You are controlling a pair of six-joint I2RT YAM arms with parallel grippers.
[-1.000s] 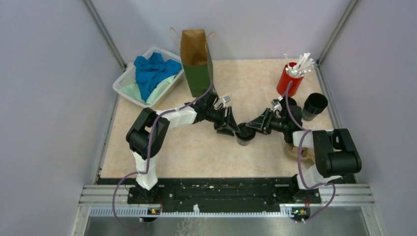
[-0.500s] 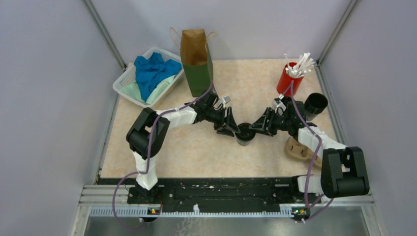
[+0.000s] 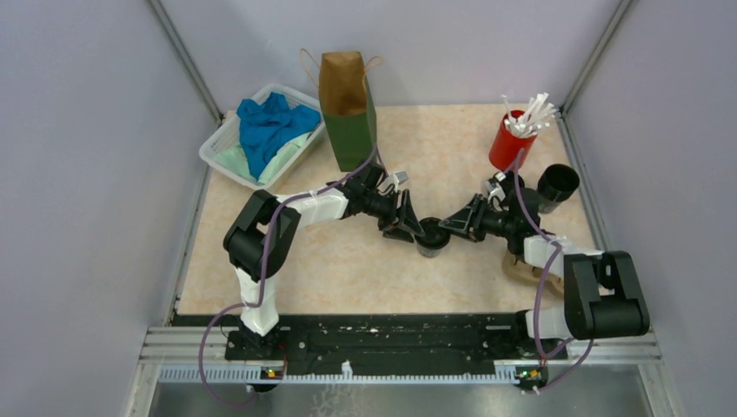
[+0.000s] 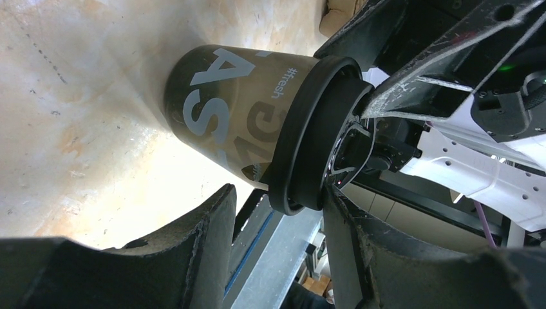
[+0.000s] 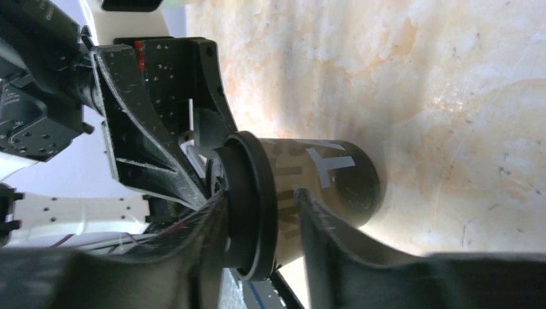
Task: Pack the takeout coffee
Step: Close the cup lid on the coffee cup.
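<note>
The cup (image 3: 432,236) has stayed put while the right arm (image 3: 600,295) has swung its elbow about. The cup stands upright and lidded on the table (image 3: 348,269), between the grippers. The left gripper (image 3: 414,228) is on its left, jaws wide. The right gripper (image 3: 449,228) is on its right, jaws narrow about the lid (image 5: 248,206); I cannot tell whether they grip. Both are equally near. The bag (image 3: 348,130) stands open beyond the left gripper, its contents hidden.

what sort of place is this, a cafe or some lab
Probably a robot test cell, not a cafe: plain grey walls box in a small table, and props like a paper bag and a red cup of sticks look staged.
</note>
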